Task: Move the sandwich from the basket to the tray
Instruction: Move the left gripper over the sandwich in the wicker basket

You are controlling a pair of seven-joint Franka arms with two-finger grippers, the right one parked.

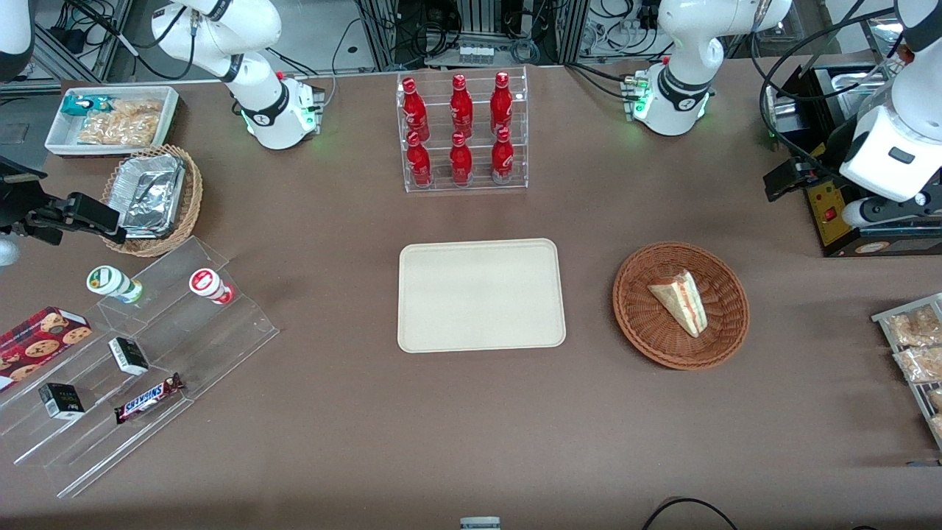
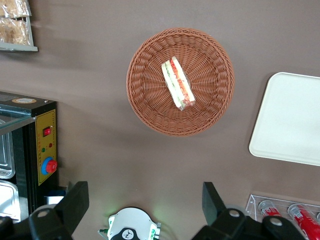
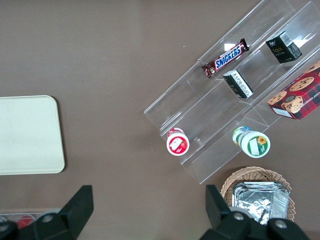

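In the front view, the small triangular wedge sandwich (image 1: pixel 681 300) of pale tan bread with red, orange and green filling lies inside the round reddish-brown woven wicker basket (image 1: pixel 681 305), on its floor and tipped on one side. The basket stands on the brown table beside the flat rectangular cream-beige tray (image 1: pixel 481 295), apart from it, toward the working arm's end. A clear acrylic rack of red bottles (image 1: pixel 461 130) stands farther from the camera than the tray. The left arm's gripper (image 1: pixel 791 179) hangs high above the table, toward the working arm's end from the basket and farther from the camera.

In the left wrist view, the gripper (image 2: pixel 145 202) has its two dark fingers (image 2: pixel 75 202) spread wide apart with nothing between them. It is well above the basket (image 2: pixel 180 81), clear of it. The sandwich (image 2: pixel 177 83) rests near the basket's middle, filling edge up. The tray (image 2: pixel 290 120) lies beside the basket, not touching.
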